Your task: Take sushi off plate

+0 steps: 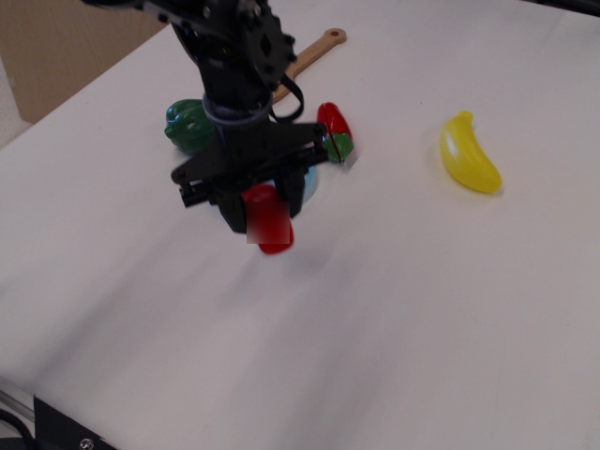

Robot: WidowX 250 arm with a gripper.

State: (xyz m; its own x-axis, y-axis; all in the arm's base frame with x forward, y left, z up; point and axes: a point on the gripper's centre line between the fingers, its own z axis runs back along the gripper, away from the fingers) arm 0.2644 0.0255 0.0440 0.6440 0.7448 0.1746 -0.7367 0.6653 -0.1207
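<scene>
My gripper is shut on the sushi, a glossy red oblong with a white base, held just above the white table in front of the plate. The light-blue plate is almost fully hidden behind the gripper; only a sliver of its right rim shows. The sushi is off the plate, toward the near side of the table.
A green pepper lies behind the arm to the left. A red-and-green split toy vegetable lies right of the plate. A yellow banana lies at the right. A wooden spatula handle lies at the back.
</scene>
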